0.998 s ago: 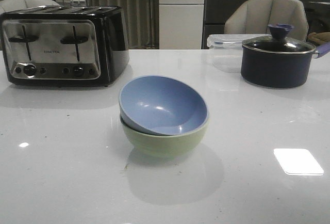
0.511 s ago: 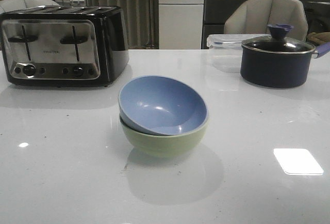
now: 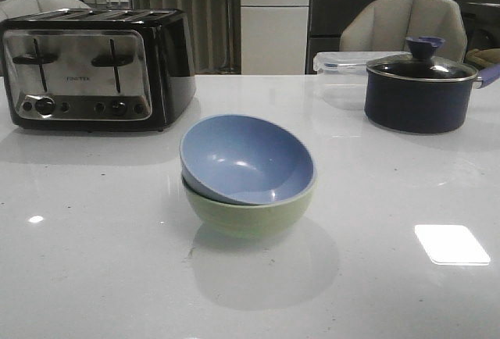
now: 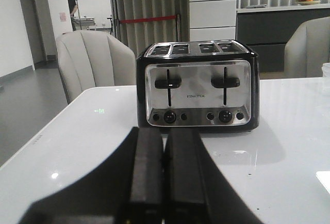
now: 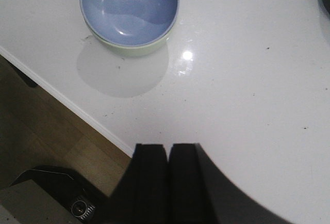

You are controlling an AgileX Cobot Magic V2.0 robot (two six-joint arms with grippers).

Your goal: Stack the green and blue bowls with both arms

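- Blue bowl (image 3: pixel 247 159) is nesting, tilted, in green bowl (image 3: pixel 246 214) on desk (image 3: pixel 94 261).
- Left hand (image 4: pixel 164 154) and right hand (image 5: pixel 168 154) are sitting pressed together, gripping nothing.

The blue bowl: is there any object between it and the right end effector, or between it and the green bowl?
Nothing visible. The blue bowl already sits tilted inside the green bowl. In the right wrist view only bare table lies between the closed right end effector and the bowls.

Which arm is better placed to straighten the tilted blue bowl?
Right, probably. Its camera looks down on the blue bowl, tilted in the green bowl; the left faces the toaster, no bowl showing. Both jaws shut, empty.
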